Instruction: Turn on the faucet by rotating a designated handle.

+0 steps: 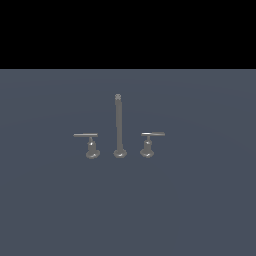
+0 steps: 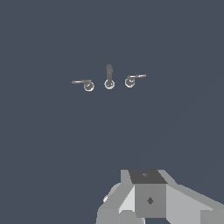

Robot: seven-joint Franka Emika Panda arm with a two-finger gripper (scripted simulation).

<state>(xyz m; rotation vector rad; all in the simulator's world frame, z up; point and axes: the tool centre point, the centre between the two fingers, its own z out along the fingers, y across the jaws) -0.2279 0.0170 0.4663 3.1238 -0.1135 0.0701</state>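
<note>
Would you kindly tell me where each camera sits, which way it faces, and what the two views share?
Exterior view: off the arm, looking side-on and slightly down at the faucet standing on a grey floor; no part of the robot shows.
Wrist view: on the wrist, high above, looking nearly straight down on the faucet; pale blocky robot parts fill one edge, fingertips not made out.
Shared: the spout between two levers, the handle among them, untouched, far from the arm.
</note>
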